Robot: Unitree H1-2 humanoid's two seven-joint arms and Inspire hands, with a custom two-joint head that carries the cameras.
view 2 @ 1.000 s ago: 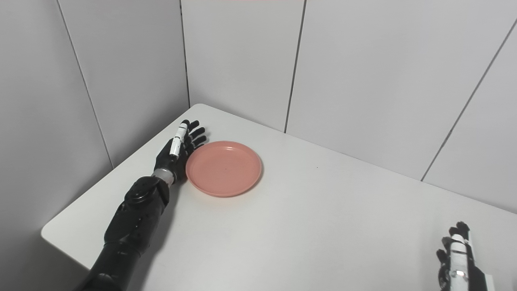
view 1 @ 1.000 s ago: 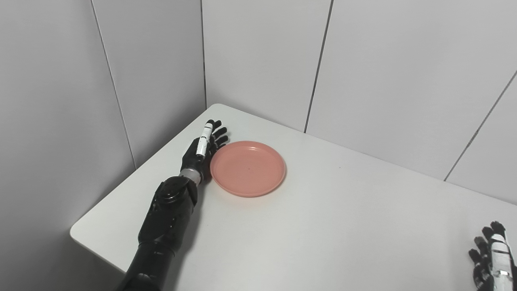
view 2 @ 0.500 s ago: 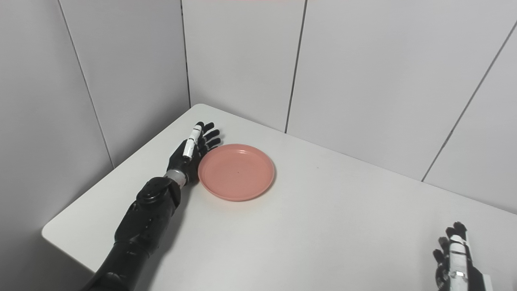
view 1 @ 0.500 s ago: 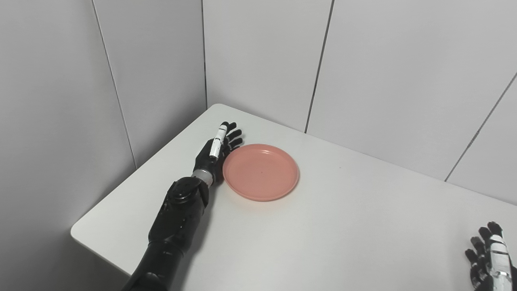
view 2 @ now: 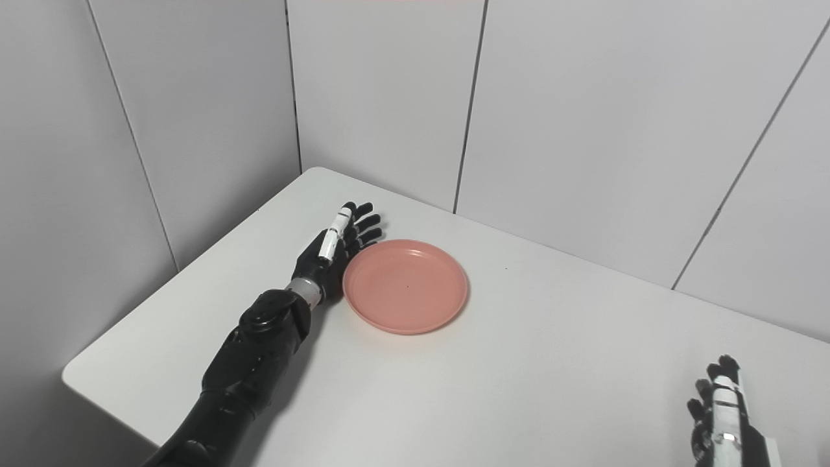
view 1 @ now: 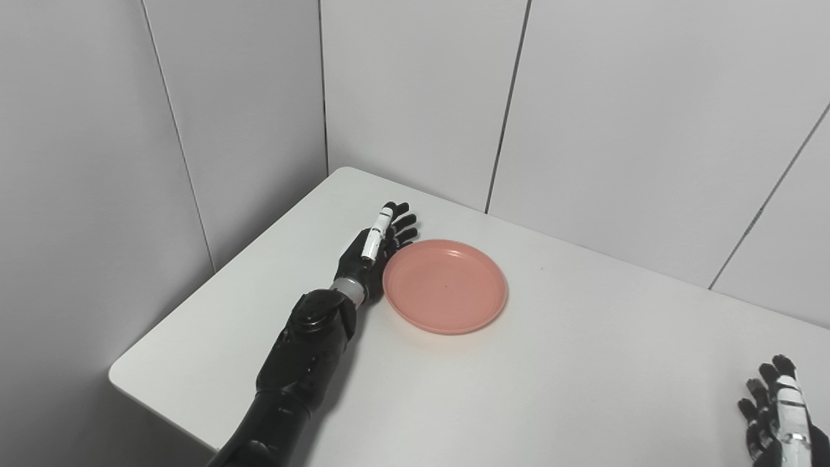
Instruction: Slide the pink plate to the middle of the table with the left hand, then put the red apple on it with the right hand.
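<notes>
Now my left hand, fingers spread flat against the pink plate, has slid it toward frame centre; more to go.

Pink plate, white table, seemingly black-and-white hands.

Round, shallow pink plate lies flat, empty, upright on the table.
</notes>
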